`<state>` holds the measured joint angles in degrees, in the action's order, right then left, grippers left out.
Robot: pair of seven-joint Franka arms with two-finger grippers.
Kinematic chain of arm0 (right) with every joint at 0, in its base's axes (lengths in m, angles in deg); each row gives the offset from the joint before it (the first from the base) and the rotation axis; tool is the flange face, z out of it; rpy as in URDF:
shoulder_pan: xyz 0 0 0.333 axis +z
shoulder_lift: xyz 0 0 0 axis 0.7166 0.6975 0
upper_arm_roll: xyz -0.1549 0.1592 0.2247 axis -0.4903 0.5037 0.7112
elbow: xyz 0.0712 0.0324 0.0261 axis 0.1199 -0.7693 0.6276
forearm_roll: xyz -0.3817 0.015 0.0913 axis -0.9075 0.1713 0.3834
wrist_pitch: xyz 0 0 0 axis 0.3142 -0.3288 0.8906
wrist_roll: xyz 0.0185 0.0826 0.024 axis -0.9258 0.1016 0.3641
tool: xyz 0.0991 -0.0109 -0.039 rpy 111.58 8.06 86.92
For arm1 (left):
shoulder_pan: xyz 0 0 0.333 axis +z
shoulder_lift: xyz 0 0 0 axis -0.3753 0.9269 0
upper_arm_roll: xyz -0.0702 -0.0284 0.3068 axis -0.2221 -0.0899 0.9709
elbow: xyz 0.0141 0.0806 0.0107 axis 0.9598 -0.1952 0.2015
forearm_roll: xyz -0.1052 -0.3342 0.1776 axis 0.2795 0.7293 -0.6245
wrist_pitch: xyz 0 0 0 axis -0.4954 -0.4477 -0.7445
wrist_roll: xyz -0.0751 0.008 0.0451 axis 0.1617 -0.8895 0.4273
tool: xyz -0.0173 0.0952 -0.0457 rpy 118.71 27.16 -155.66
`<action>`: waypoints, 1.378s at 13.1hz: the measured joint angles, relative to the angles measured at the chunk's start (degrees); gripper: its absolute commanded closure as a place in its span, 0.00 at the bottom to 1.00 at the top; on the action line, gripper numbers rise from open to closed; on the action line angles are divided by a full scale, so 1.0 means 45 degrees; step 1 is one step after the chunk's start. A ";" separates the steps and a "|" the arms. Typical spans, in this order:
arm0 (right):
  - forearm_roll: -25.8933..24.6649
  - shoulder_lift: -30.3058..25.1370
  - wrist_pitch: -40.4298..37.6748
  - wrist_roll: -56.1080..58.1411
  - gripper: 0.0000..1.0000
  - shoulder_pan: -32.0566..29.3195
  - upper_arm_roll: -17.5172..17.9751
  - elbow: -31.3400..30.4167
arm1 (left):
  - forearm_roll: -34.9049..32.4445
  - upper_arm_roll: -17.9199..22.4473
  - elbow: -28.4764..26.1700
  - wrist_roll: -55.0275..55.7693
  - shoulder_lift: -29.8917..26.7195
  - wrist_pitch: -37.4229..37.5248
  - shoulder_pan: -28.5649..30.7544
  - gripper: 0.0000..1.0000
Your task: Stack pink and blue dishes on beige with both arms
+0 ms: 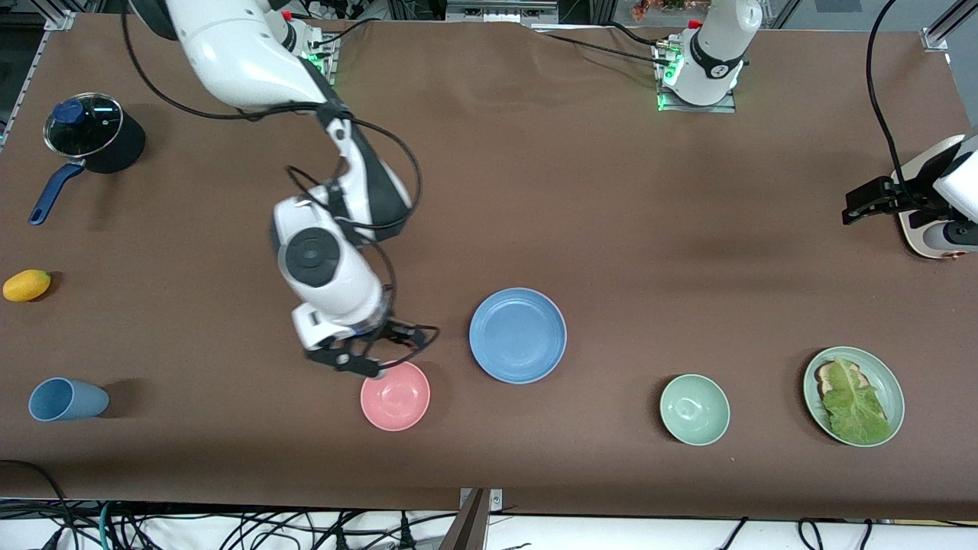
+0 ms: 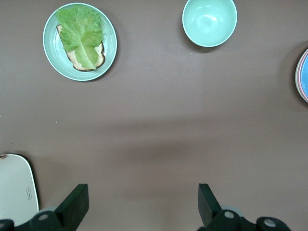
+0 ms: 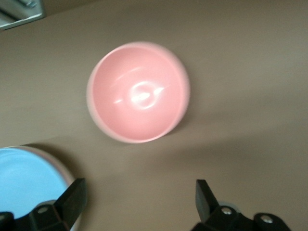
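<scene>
The right gripper [image 1: 365, 357] is seen well above the table, over the edge of the pink bowl [image 1: 395, 396] that faces the robots. Its fingers [image 3: 72, 199] are spread wide and nothing is pinched between them. In the right wrist view the bowl [image 3: 138, 91] is seen whole and upright on the brown cloth, clear of both fingers.

Beside that gripper, toward the left arm's end of the table, the blue plate [image 1: 518, 334] is found. It lies flat, a little farther from the front camera than the pink bowl and apart from it. In the left wrist view a thin pink rim is shown under the blue plate [image 2: 303, 74], so the pink plate appears to lie beneath it; a beige plate cannot be made out in any view.

The left gripper [image 1: 867, 205] is held up at the left arm's end of the table, where that arm waits. Its fingers [image 2: 74, 204] are spread as well, and nothing is gripped. A white flat object [image 2: 17, 190] is seen beside it.

Near the front camera, a pale green bowl [image 1: 694, 409] is set, and beside it a green plate [image 1: 886, 378] carrying toast under a lettuce leaf [image 1: 854, 401].

Toward the right arm's end, a blue cup [image 1: 67, 399] lies on its side, a lemon [image 1: 27, 285] is set farther up, and a lidded pot [image 1: 92, 137] with a blue handle is placed near the bases.
</scene>
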<state>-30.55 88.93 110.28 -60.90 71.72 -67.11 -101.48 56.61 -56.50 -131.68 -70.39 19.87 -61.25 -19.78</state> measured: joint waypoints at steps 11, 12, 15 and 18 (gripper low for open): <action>0.0027 -0.7091 -0.3919 0.4386 0.00 -0.2475 -0.0393 -0.5030 | 0.0000 -0.0007 -0.0045 0.0004 0.0002 0.0000 -0.0044 0.00; 0.0026 -0.7767 -0.3946 0.4750 0.00 -0.2860 -0.0260 -0.5615 | 0.0000 -0.0007 -0.0047 0.0004 0.0001 0.0000 -0.0045 0.00; 0.0029 -0.8539 -0.4096 0.5466 0.00 -0.4016 0.0236 -0.6132 | 0.0000 -0.0007 -0.0047 0.0004 0.0001 0.0000 -0.0046 0.00; 0.0029 -0.8564 -0.4120 0.5468 0.00 -0.4092 0.0381 -0.6115 | 0.0000 -0.0007 -0.0047 0.0004 0.0001 0.0000 -0.0046 0.00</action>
<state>-30.41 50.39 91.74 -36.30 53.31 -65.39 -129.00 56.61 -56.53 -131.90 -70.37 19.88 -61.25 -19.98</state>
